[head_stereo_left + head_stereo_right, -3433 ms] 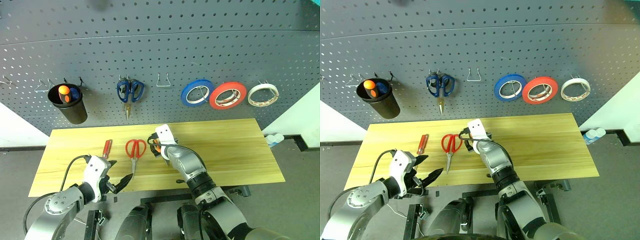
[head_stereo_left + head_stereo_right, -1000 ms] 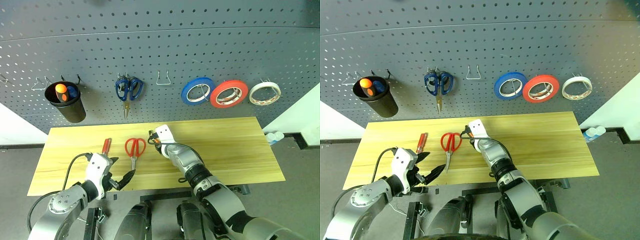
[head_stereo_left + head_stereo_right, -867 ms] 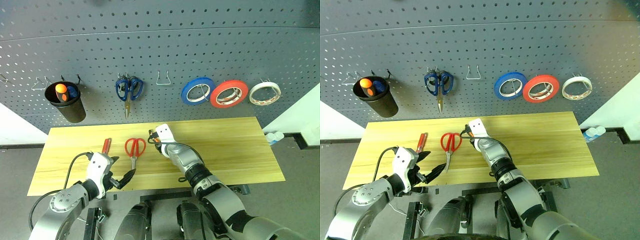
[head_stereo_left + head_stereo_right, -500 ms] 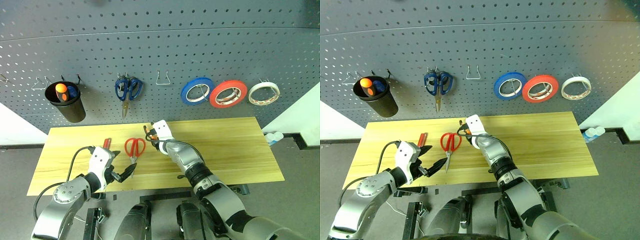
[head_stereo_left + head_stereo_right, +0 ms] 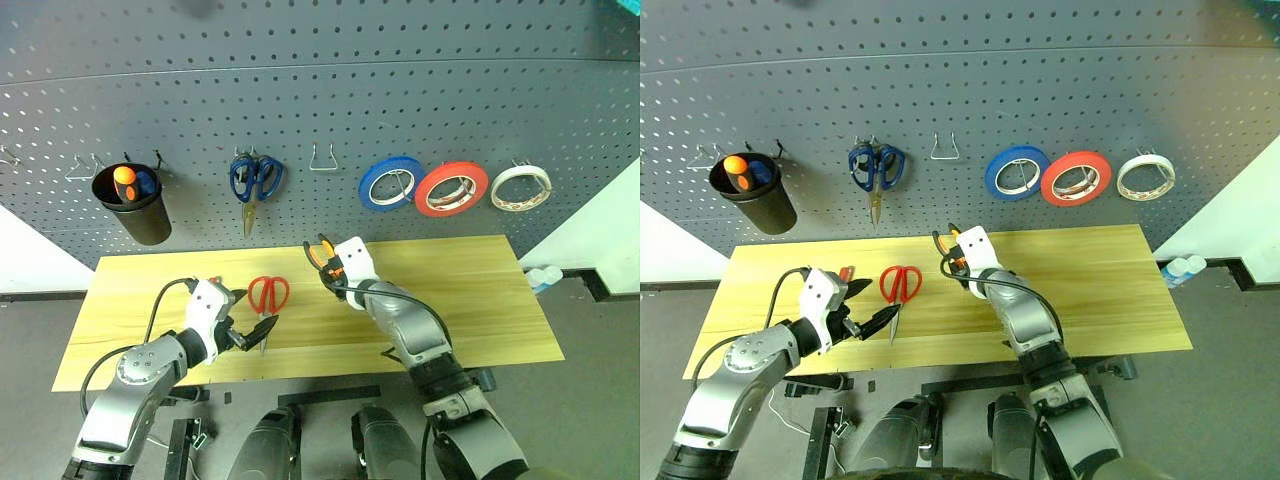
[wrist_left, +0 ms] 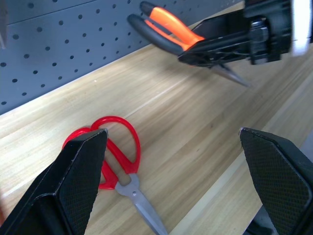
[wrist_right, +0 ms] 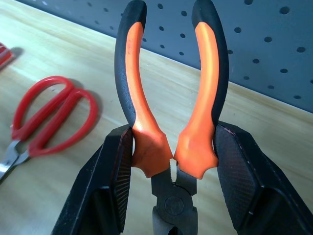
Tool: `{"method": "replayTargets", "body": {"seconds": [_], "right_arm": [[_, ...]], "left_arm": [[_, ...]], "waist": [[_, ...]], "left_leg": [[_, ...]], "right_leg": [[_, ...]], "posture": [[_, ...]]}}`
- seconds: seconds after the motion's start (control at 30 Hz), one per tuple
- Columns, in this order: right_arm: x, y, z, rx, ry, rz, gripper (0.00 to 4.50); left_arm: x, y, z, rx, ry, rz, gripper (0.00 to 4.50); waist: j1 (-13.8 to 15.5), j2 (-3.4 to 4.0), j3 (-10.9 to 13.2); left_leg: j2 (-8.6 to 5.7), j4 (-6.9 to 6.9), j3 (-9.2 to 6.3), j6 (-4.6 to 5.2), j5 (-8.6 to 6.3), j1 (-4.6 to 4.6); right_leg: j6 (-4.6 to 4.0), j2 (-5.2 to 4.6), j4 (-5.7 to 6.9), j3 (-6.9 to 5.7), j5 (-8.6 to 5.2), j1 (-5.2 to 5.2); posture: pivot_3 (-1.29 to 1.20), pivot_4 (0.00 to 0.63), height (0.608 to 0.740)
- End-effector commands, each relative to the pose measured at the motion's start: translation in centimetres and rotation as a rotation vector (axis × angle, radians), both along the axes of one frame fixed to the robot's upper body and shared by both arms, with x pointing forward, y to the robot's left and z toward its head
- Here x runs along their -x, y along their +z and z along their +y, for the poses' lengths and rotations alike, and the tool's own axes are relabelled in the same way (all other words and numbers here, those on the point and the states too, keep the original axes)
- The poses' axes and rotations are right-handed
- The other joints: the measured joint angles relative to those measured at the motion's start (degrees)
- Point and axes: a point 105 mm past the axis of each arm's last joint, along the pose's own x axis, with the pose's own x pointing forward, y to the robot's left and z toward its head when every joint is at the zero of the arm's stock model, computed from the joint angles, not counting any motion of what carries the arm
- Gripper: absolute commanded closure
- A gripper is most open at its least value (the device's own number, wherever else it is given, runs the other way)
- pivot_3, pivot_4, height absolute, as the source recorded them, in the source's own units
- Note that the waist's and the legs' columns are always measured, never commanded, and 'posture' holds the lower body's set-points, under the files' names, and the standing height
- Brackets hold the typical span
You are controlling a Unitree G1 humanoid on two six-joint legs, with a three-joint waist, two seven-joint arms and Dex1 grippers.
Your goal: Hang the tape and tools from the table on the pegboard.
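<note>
Table [image 5: 480, 290]: light yellowish wood planks, visible grain, smooth low-sheen finish. Pegboard [image 5: 400, 90]: dark grey, matt, looks like painted sheet, with bare shiny metal wire hooks [image 5: 322, 158]. Pliers [image 7: 171, 98]: smooth orange and black handle sleeves, rubbery or plastic, slight gloss; dark dull metal at the pivot. Red scissors [image 6: 115, 161]: glossy red plastic loops, bright bare steel blades. Right gripper [image 7: 168, 191] pads: black, fine knurled texture, matt. Left gripper [image 6: 171, 171] pads: same black textured surface. Black cup [image 5: 135, 210], upper left: matt plastic. Tape rolls, upper right: red-orange [image 5: 452, 188] and blue [image 5: 390, 183] look smooth and glossy.
</note>
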Motion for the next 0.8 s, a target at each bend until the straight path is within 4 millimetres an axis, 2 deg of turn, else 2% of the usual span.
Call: {"method": "replayTargets", "body": {"seconds": [0.03,0.17,0.33,0.63,0.8], "right_arm": [[0.4,2.1,0.0,-0.034,0.037,-0.069,2.38],[1.1,3.1,-1.1,-0.073,0.081,-0.105,2.38],[2.2,5.8,-1.8,-0.191,0.17,-0.179,2.38],[3.6,8.3,-1.2,-0.314,0.281,-0.231,2.38],[3.8,10.7,-1.2,-0.413,0.291,-0.325,2.38]], "left_arm": [[-0.3,0.8,0.2,-0.015,-0.018,-0.044,0.0],[-0.7,0.9,0.3,-0.019,-0.025,-0.052,0.0],[-1.2,1.1,0.2,-0.021,-0.042,-0.06,0.0],[-1.9,1.2,-0.1,-0.02,-0.069,-0.07,0.0],[-2.1,1.1,-0.1,-0.02,-0.076,-0.072,0.0]], "waist": [[0.08,0.01,-0.53],[0.15,-0.03,-1.38],[0.11,-0.01,-2.33],[0.14,-0.03,-4.51],[0.2,-0.02,-5.31]], "left_leg": [[0.0,0.01,0.0,0.0,0.0,0.0],[-0.01,0.2,-0.01,0.01,-0.01,0.0],[0.0,0.41,-0.04,0.02,-0.02,0.01],[0.0,0.57,-0.08,0.05,-0.03,0.11],[0.0,0.64,-0.12,0.28,-0.16,0.14]], "right_leg": [[-0.01,0.0,0.01,0.0,0.0,0.0],[-0.01,0.0,0.01,-0.01,0.02,0.04],[-0.02,0.02,0.13,-0.04,0.03,0.14],[-0.03,0.04,0.21,-0.08,0.04,0.19],[-0.04,0.04,0.25,-0.1,0.05,0.19]], "posture": [[0.0,0.098,0.717],[0.0,0.08,0.717],[0.0,0.061,0.717],[0.0,0.034,0.717],[0.0,0.028,0.717]]}}
